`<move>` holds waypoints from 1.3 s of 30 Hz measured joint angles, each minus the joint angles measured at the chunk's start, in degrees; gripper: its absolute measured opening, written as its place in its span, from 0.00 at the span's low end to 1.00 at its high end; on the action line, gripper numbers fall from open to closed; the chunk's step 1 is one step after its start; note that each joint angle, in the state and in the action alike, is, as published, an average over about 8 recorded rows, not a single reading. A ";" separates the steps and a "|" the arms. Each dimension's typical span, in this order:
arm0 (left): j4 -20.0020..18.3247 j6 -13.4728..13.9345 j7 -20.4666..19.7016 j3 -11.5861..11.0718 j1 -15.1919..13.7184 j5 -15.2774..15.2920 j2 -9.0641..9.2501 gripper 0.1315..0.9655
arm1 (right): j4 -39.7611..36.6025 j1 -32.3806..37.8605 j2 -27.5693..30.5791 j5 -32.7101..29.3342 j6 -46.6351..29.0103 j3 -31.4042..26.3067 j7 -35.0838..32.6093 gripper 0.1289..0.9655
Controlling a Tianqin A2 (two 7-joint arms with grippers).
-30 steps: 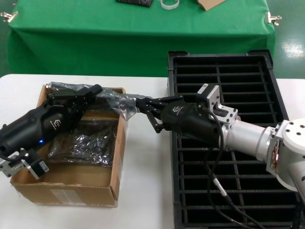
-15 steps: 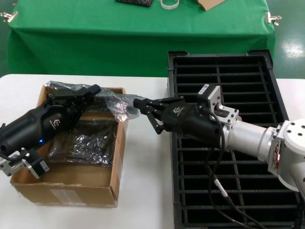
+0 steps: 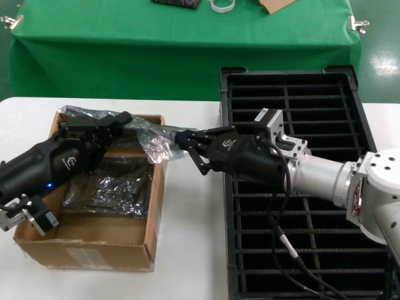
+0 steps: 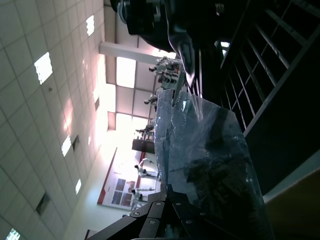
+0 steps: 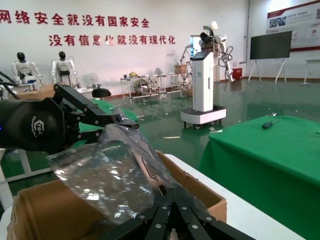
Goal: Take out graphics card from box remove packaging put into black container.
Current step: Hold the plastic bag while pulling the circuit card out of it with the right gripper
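Stretching between both grippers above the box's (image 3: 94,240) far right corner, the packaging (image 3: 150,139) is pinched shut by the left gripper (image 3: 119,120) and right gripper (image 3: 182,139), the graphics card (image 5: 150,175) inside.

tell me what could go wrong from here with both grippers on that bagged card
1. The left gripper and right gripper both pinch the plastic bag over the cardboard box rim; uneven pulling could tear the film.
2. If the bag opens suddenly, the graphics card may slip out and drop onto the box edge or white table.
3. The slotted black tray lies beside; a swinging card might strike it.
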 joint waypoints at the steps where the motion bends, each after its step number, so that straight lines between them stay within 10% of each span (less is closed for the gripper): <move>1: -0.15 -0.16 -0.13 0.00 -0.02 0.17 -0.11 0.01 | -0.62 0.29 -0.17 0.06 -0.20 0.08 -0.28 0.00; 31: 5.03 -0.66 0.40 -0.01 -1.79 -0.44 4.04 0.01 | -5.96 2.72 -1.21 -0.43 -4.26 0.66 -2.91 0.04; 39: 0.39 1.21 0.05 0.00 -0.57 -0.27 1.91 0.01 | -4.99 2.41 -0.90 -0.77 -4.65 0.47 -2.41 0.08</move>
